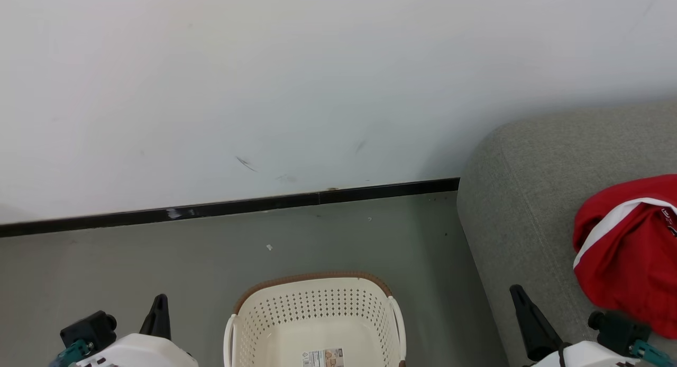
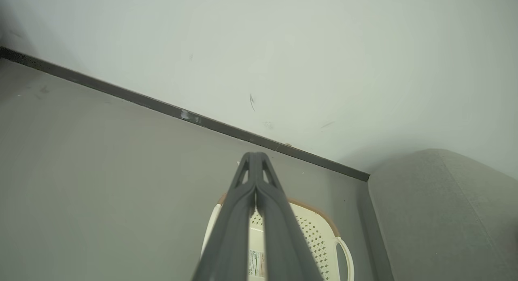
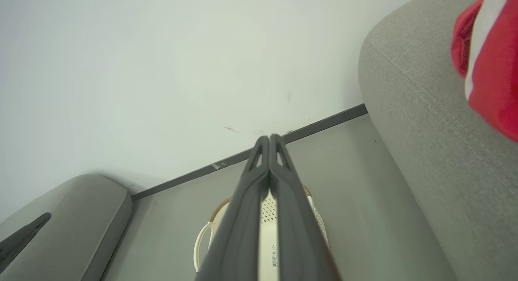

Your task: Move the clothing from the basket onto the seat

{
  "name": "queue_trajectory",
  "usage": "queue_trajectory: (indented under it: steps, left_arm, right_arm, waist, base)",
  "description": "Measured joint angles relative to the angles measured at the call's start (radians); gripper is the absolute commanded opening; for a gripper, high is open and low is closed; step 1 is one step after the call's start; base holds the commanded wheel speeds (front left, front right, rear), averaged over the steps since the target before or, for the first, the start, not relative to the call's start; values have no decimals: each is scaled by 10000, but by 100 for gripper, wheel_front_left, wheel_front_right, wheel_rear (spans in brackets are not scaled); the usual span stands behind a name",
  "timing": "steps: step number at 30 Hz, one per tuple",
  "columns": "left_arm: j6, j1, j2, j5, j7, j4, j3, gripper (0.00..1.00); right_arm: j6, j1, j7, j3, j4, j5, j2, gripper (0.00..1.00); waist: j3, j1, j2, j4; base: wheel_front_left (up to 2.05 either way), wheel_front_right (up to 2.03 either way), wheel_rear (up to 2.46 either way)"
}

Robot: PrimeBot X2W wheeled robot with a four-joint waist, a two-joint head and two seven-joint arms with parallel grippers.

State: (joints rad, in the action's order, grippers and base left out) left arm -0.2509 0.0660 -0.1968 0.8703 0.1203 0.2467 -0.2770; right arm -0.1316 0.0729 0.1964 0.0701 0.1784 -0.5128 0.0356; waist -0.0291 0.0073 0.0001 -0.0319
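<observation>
Already the soft, bright red, white-striped sports clothing [image 1: 627, 261] lies bunched on the large grey fabric seat [image 1: 523, 198], and the oval cream-white perforated plastic basket [image 1: 317, 303] looks empty. Light and limp, it would probably pinch best at a raised fold. The left gripper [image 2: 255, 156] and right gripper [image 3: 269, 138] are both closed on nothing.

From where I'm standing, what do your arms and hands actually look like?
The left forearm and right forearm wear glossy white shells, with black blocks and teal fittings beside them. The left gripper and right gripper each carry two long, dark grey jaws that taper to the tip, with small triangular cut-outs near the end.
</observation>
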Motion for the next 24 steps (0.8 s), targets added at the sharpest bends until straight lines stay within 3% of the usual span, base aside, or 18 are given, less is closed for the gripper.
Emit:
queue_trajectory:
  steps: [13, 24]
  left_arm:
    - [527, -2, 251, 1233, -408, -82, 585, 0]
    - [968, -7, 476, 2343, -759, -142, 1116, 0]
  right_arm:
    - [4, -205, -401, -196, 157, -2048, 201, 0]
    - [6, -254, -736, -274, 280, -3900, 349, 0]
  waist:
    - [1, 16, 0, 59]
    - [57, -26, 0, 109]
  base:
    - [0, 0, 0]
    - [0, 0, 0]
